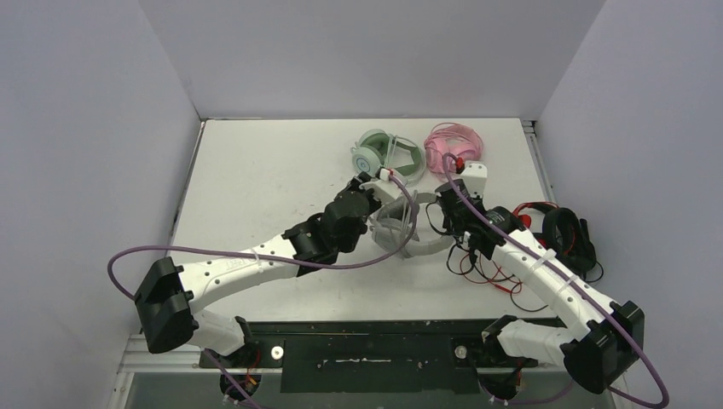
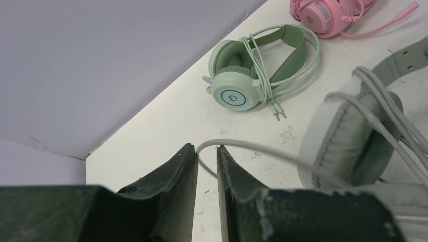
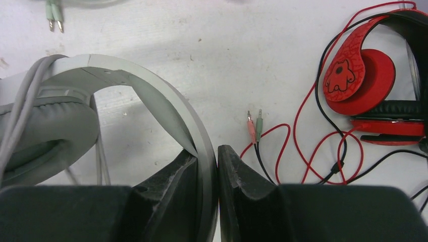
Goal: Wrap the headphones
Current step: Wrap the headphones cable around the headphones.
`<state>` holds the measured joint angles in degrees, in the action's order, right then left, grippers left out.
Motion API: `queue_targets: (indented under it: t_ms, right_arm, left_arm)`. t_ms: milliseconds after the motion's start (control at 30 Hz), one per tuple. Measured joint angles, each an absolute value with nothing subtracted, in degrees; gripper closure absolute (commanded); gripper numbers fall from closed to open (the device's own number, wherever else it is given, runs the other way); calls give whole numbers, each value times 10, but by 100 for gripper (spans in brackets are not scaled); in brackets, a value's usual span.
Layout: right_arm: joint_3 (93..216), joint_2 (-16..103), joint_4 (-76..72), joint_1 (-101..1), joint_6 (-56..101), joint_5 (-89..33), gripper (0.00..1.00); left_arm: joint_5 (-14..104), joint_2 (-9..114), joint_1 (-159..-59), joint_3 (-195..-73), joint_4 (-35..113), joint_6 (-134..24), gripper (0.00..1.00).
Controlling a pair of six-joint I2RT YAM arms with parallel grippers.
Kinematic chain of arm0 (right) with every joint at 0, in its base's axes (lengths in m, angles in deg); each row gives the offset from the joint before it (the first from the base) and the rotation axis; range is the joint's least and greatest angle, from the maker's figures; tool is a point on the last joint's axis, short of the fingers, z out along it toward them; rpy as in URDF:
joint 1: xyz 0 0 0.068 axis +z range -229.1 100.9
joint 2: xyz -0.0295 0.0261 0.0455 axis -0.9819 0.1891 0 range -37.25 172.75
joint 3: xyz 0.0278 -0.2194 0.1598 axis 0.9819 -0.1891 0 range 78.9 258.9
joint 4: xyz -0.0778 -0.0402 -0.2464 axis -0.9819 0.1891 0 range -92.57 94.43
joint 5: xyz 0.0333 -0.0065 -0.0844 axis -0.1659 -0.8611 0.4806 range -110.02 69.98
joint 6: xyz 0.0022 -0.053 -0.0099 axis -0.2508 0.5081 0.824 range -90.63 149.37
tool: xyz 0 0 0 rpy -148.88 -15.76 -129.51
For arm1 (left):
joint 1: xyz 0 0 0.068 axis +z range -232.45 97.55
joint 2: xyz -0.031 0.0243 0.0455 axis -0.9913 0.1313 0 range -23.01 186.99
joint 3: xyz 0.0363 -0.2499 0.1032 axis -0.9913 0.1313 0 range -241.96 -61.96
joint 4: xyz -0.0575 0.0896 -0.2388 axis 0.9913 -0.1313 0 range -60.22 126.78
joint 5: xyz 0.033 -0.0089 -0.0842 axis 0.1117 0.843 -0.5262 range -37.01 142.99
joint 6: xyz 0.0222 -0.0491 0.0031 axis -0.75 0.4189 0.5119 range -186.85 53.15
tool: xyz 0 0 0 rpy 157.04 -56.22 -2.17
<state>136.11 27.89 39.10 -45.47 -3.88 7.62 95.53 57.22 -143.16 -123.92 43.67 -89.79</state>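
Note:
The pale grey-white headset [image 1: 411,244] is held up above mid-table between both arms. My right gripper [image 3: 208,156] is shut on its headband [image 3: 151,96], and one padded cup [image 3: 45,131] hangs to the left with cable turns over the band. My left gripper [image 2: 206,154] is part open by its thin grey-white cable [image 2: 252,146], which curves loosely to the cup [image 2: 353,136]. The mint green headset [image 1: 388,158] and the pink headset [image 1: 454,146] lie at the back with their cables wound round them. In the top view the left gripper [image 1: 384,194] and right gripper [image 1: 445,220] flank the grey-white headset.
A red and black headset [image 1: 558,230] lies at the right, its loose red and black cable [image 3: 303,146] spread toward the right arm. The green headset's plugs [image 2: 276,112] lie on the table. Grey walls close in the table on three sides.

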Motion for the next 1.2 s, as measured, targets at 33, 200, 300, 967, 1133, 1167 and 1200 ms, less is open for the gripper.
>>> queue_targets:
  t_ms: [33, 200, 300, 967, 1133, 1167, 1200]
  right_arm:
    - [1361, 282, 394, -454, -35, 76, 100]
    - [1360, 292, 420, -454, -6, 73, 100]
    - [1360, 292, 421, -454, 8, 59, 100]
    - [1360, 272, 417, -488, 44, -4, 100]
    - [1364, 272, 420, -495, 50, -19, 100]
    - [1368, 272, 425, -496, 52, -23, 100]
    - [1373, 272, 428, -496, 54, -26, 100]
  left_arm:
    - [951, 571, -1429, -1239, 437, -897, 81]
    - [917, 568, -1411, -1239, 432, -885, 90]
    - [868, 568, -1393, -1240, 412, -869, 94]
    - [680, 327, -1220, -1065, 361, -574, 45]
    - [626, 269, -1207, -939, 433, -520, 33]
    - [614, 265, -1206, -907, 454, -514, 31]
    - [601, 264, -1205, -874, 480, -509, 31]
